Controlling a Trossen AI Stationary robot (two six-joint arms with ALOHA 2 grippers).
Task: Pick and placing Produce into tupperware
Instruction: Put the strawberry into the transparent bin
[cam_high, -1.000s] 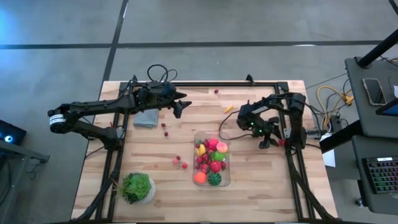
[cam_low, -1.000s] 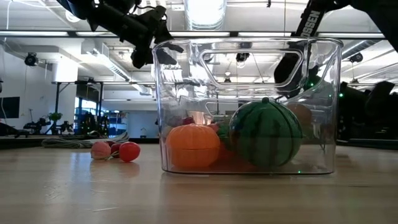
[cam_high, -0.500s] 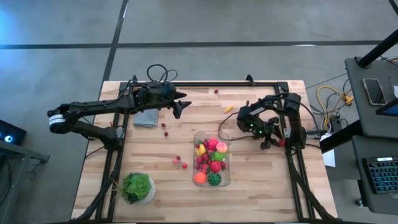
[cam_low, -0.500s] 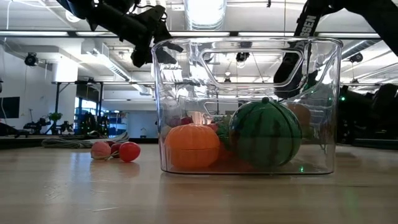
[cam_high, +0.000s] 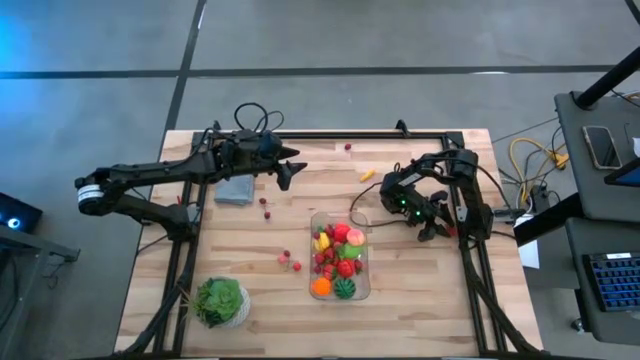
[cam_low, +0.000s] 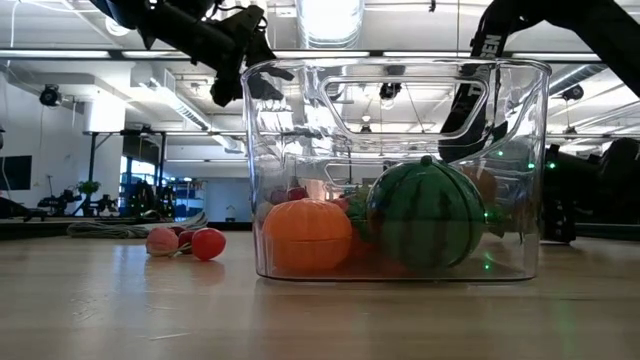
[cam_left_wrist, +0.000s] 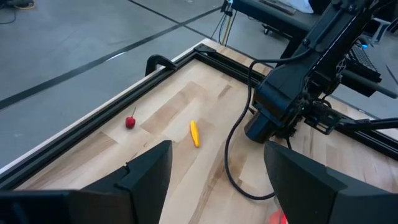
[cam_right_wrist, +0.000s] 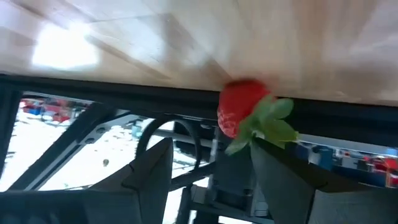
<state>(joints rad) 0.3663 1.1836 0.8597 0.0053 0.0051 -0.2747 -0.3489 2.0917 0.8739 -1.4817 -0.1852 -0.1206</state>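
The tupperware (cam_high: 340, 256) stands mid-table, filled with produce, including an orange piece (cam_low: 308, 235) and a striped green ball (cam_low: 430, 215). Loose red berries (cam_high: 267, 207) (cam_high: 290, 261), a yellow piece (cam_high: 367, 175) and a berry (cam_high: 347, 147) lie on the wood. My left gripper (cam_high: 290, 172) hovers open above the far left-centre of the table, holding nothing. My right gripper (cam_high: 430, 228) is low at the table's right edge, open. A red strawberry with green leaves (cam_right_wrist: 242, 115) lies just ahead of its fingertips (cam_right_wrist: 211, 146), by the frame rail. My right gripper comes at the strawberry at a shallow downward slant. The strawberry's green leaves (cam_right_wrist: 264, 127) lie right at the tip of one finger (cam_right_wrist: 273, 162). I cannot tell whether they touch. The strawberry rests on the table.
A grey-blue folded cloth (cam_high: 235, 190) lies under my left arm. A potted plant (cam_high: 220, 301) stands at the near left. A black frame rail (cam_high: 340, 135) borders the table, and a cable (cam_left_wrist: 233, 155) runs across the wood near my right arm.
My right arm has leaned down a little and its gripper has tipped slightly toward the strawberry at the right edge. The left arm and the produce have kept still.
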